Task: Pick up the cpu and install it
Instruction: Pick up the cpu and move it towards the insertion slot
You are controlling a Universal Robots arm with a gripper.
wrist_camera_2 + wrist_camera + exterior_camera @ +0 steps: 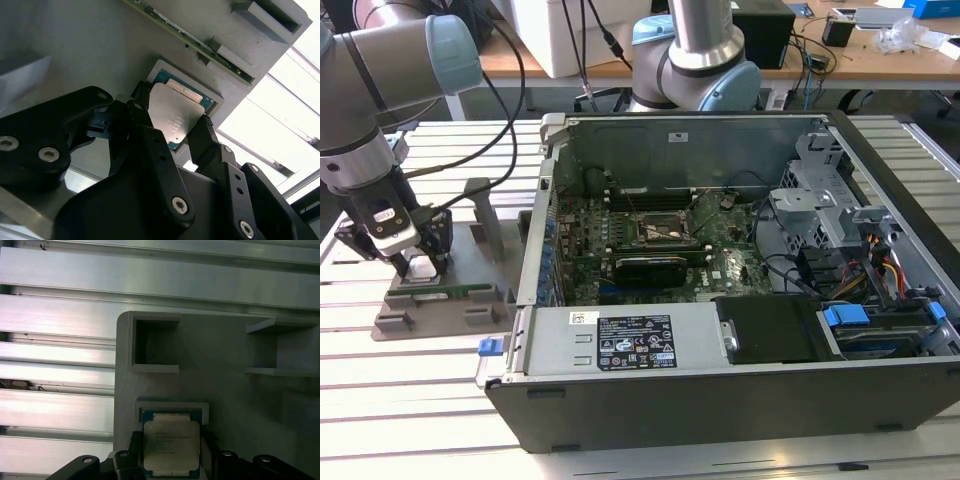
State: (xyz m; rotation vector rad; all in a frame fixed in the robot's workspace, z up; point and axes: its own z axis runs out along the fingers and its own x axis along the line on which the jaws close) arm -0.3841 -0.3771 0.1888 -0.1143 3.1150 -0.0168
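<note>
The small square cpu with a shiny silver lid and green rim lies flat in a shallow pocket near one edge of the grey moulded holder. The holder stands on the slatted metal desk beside the open black computer case. The black tool straddles the chip; whether it pinches yet, I cannot tell. A clean grasp likely needs even pressure on opposite sides, kept level.

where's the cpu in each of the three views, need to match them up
Exterior view: the cpu lies at the exterior view's left, under the gripper, outside the computer case.
Second wrist view: the cpu lies in a square recess of the grey holder.
First wrist view: the cpu lies in that same recess, silver top showing.
Shared landmark: the grey holder.
</note>
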